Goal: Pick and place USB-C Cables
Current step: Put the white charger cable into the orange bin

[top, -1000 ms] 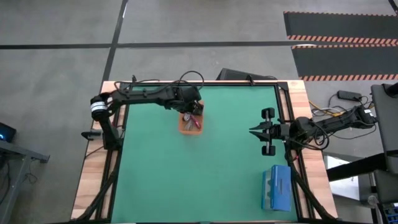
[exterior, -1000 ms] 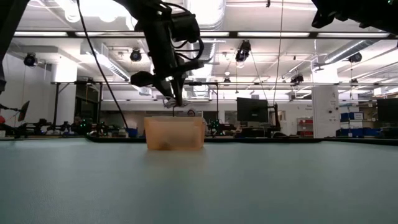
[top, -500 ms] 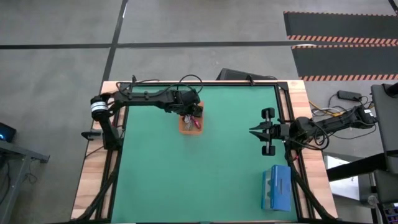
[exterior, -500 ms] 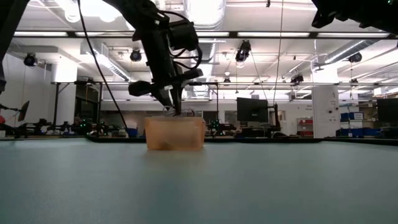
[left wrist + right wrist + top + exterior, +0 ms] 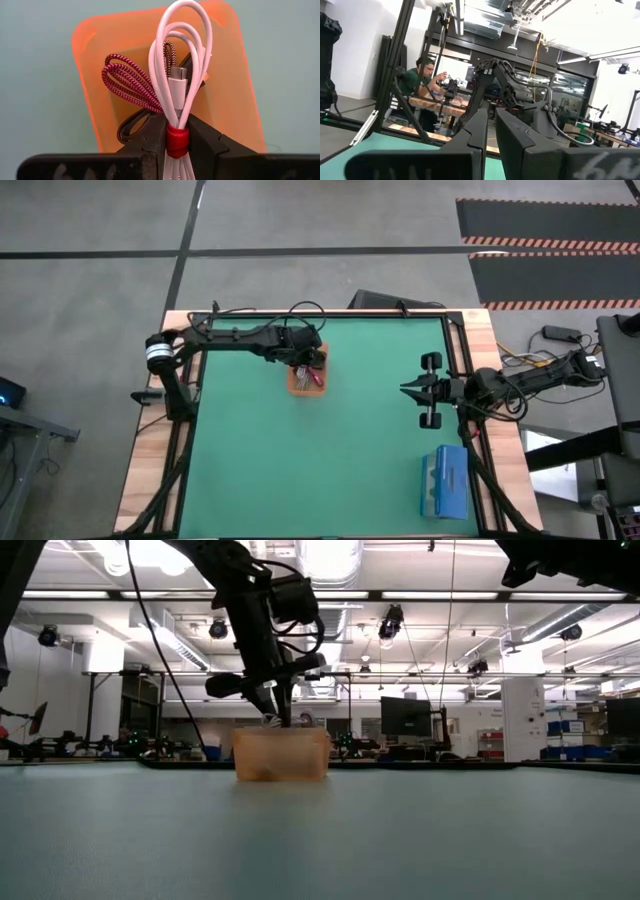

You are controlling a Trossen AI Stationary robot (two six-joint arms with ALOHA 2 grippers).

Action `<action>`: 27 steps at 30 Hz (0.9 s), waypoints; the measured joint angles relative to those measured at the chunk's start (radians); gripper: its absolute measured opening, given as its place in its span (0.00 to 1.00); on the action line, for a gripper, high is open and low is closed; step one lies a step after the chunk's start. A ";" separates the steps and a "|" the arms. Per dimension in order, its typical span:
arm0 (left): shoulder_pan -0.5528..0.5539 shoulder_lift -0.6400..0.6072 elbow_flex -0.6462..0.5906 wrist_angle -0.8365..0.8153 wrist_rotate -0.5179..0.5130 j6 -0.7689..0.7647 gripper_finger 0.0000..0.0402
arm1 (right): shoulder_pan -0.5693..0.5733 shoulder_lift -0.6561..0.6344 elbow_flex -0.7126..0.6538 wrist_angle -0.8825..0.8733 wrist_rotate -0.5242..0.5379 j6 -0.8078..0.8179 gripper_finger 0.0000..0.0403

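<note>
High view: left gripper (image 5: 303,361) sat over the orange bin (image 5: 305,378) near the middle of the mat's far edge; right gripper (image 5: 407,390) waited at the right edge, blue box (image 5: 444,483) near it.
Low view: left gripper (image 5: 281,716) hung just above the bin (image 5: 281,755).
Left wrist view: fingers pinched the white cable (image 5: 178,95) at its red tie; dark red cable (image 5: 127,82) and black cable (image 5: 131,126) lay in the bin (image 5: 235,100).
Right wrist view: right fingers (image 5: 512,135) pressed nearly together, holding nothing.

Two dark, cable-draped arms; black blocky fingers (image 5: 150,145)

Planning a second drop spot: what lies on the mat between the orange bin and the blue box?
Nothing: in the high view, only bare green mat separates orange bin and blue box.
</note>
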 joint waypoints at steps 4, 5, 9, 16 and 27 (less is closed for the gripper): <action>-0.006 0.000 0.000 0.018 0.000 0.000 0.12 | 0.000 0.000 0.000 0.000 0.000 0.000 0.07; -0.008 0.000 0.000 0.026 0.000 0.001 0.12 | 0.000 0.000 0.000 0.000 0.000 0.000 0.07; -0.014 0.000 0.000 0.031 0.000 0.001 0.12 | 0.000 0.000 0.000 0.000 0.000 0.000 0.07; -0.014 0.000 0.000 0.036 -0.009 0.005 0.12 | 0.000 0.000 0.000 0.000 0.000 0.000 0.07; -0.014 0.000 -0.040 0.057 -0.020 0.004 0.12 | 0.000 0.000 0.000 0.000 0.000 -0.004 0.07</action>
